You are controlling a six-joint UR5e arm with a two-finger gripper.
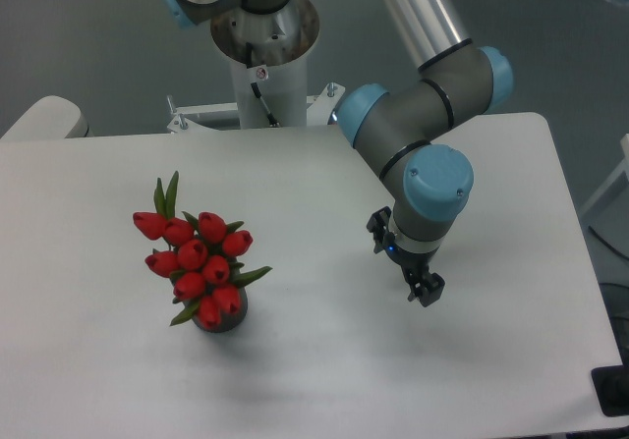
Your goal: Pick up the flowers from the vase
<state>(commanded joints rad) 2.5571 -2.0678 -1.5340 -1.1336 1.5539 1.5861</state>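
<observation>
Nearest the camera, on the left part of the white desk (pixel 295 380), stands the vase (pixel 222 320), a small dark cylinder, mostly hidden by what it holds. The flowers (pixel 194 253) sit in it: a bunch of red tulip buds with narrow green leaves, its long axis leaning up and away toward the desk's far left, so the buds spread well beyond the vase's mouth. To the right, well apart from the bunch, the gripper (pixel 424 288) hangs just above the desk, pointing down; its dark fingers (pixel 429 293) are too small to tell whether they are apart or together. Behind, the grey arm with blue joint caps (pixel 439 186) rises toward its base (pixel 265 36) at the desk's far edge.
</observation>
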